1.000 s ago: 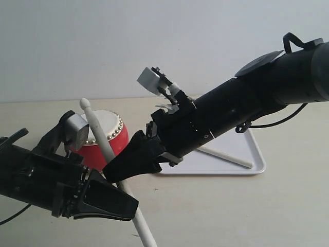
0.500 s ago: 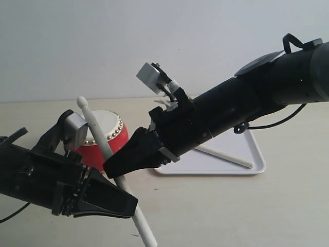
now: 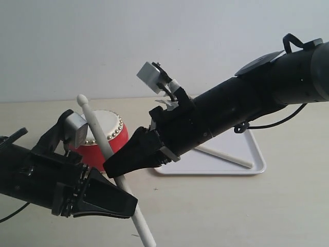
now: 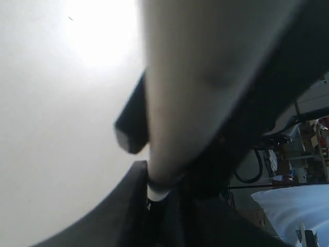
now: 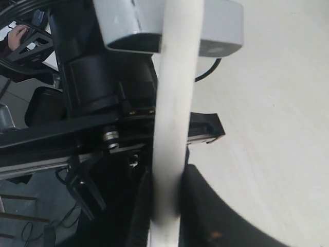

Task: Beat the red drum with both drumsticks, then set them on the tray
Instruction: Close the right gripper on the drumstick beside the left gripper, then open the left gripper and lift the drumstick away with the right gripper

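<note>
The first drumstick (image 3: 226,157) lies flat in the tray (image 3: 255,154), slantwise across its floor, so half of the putting-away looks done. The second drumstick (image 3: 99,135) is up in the air and tilted. Its round tip is above the red drum (image 3: 109,123) and its butt end is low over the table (image 3: 231,206), at the bottom edge of the exterior view. The drum stands on the table just left of the tray, and my two arms cross in front of it.

My right gripper (image 3: 113,165) reaches across the middle and meets that stick partway along. My right wrist view shows the shaft running straight between my jaws, which sit snug against its sides, so I judge I have it gripped there. My left gripper (image 3: 129,206) sits lower on the same stick. Its wrist view is filled by the blurred shaft running down into the narrow gap between the jaws. They are nearly together, but I cannot tell whether they clamp the stick or only flank it.

The pictures do not show whether the drum has been beaten. With one stick already put down, I judge that part is over. What is left is to get the second stick into one gripper alone, carry it to the tray, lay it beside the first and let go.
</note>
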You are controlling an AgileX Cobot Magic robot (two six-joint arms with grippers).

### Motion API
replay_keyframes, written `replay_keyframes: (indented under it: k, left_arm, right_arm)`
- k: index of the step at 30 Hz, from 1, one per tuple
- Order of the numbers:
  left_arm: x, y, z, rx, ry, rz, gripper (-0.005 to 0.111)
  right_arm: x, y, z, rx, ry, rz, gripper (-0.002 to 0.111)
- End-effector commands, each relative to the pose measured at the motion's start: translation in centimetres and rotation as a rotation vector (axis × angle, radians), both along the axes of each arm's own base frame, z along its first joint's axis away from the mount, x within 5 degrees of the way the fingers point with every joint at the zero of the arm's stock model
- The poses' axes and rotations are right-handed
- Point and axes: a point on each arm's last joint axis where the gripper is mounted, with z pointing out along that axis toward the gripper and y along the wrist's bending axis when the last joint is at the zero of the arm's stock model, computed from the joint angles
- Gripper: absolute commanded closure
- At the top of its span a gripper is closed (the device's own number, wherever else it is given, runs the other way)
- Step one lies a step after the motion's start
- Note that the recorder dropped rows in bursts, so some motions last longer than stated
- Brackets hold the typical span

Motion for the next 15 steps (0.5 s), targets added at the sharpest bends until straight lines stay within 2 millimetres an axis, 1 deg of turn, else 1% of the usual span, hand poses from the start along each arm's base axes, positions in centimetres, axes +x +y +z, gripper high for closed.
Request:
replay_keyframes:
  k: [1, 3, 5, 10, 12, 15]
  left_arm:
    - [0.0, 0.0, 0.1, -0.012, -0.01, -0.016, 0.056]
    - [-0.1, 0.0, 0.0, -0.003, -0.013, -0.027, 0.043]
    - [-0.1, 0.0, 0.0, 0.003, -0.014, -0.034, 0.037]
    - [-0.1, 0.1, 0.0, 0.005, -0.015, -0.036, 0.035]
    - [-0.1, 0.1, 0.0, 0.004, -0.017, -0.035, 0.035]
    - [-0.1, 0.1, 0.0, 0.001, -0.036, -0.043, 0.035]
  right_arm:
    - [-0.1, 0.1, 0.3, 0.023, -0.022, 0.039, 0.108]
    - [-0.1, 0.1, 0.3, 0.025, -0.019, 0.043, 0.108]
    - [-0.1, 0.1, 0.3, 0.025, -0.019, 0.043, 0.108]
    - [0.0, -0.1, 0.3, 0.023, -0.019, 0.034, 0.108]
    - [0.4, -0.6, 0.3, 0.024, -0.018, 0.019, 0.108]
    - [1.3, -1.9, 0.5, 0.033, 0.014, -0.014, 0.108]
